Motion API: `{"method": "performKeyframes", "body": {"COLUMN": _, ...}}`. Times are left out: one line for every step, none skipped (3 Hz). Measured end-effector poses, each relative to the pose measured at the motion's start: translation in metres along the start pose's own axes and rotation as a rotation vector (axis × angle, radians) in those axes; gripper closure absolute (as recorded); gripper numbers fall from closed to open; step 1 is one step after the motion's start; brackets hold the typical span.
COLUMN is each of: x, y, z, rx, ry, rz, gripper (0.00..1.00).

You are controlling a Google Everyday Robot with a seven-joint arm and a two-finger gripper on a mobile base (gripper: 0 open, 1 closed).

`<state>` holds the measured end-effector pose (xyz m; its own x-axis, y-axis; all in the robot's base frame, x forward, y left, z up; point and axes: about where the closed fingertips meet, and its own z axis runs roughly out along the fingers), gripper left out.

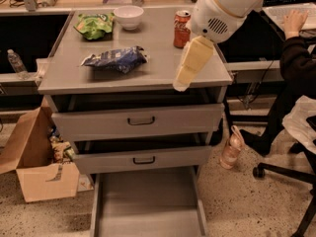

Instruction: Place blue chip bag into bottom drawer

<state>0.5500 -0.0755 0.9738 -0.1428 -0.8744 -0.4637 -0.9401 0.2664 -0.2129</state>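
The blue chip bag (pixel 116 59) lies on the cabinet top (pixel 158 65), upper left of centre, its long axis running left to right, the right end slightly higher. The gripper (pixel 180 84) hangs right of centre over the top's front edge; whether it is wide or narrow cannot be told. The bottom drawer (pixel 148 206) stands pulled out, lower centre

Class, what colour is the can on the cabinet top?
Red can, camera view. The end effector hangs over the cabinet's front right edge.
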Motion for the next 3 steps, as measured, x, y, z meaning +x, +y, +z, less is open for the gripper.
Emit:
{"method": "performKeyframes", "body": {"x": -0.048, "y": -0.031, "z": 0.037, "rx": 0.005, "ry": -0.067, "rz": -0.043, "gripper": 0.00}}
{"method": "performKeyframes", "body": {"x": -0.099, "y": -0.065, "z": 0.075, "rx": 0.018, "ry": -0.145, "rz": -0.047, "gripper": 0.00}}
{"method": "performKeyframes", "body": {"x": -0.139, "y": -0.086, "z": 0.112, "rx": 0.025, "ry": -0.200, "rz": -0.039, "gripper": 0.00}}
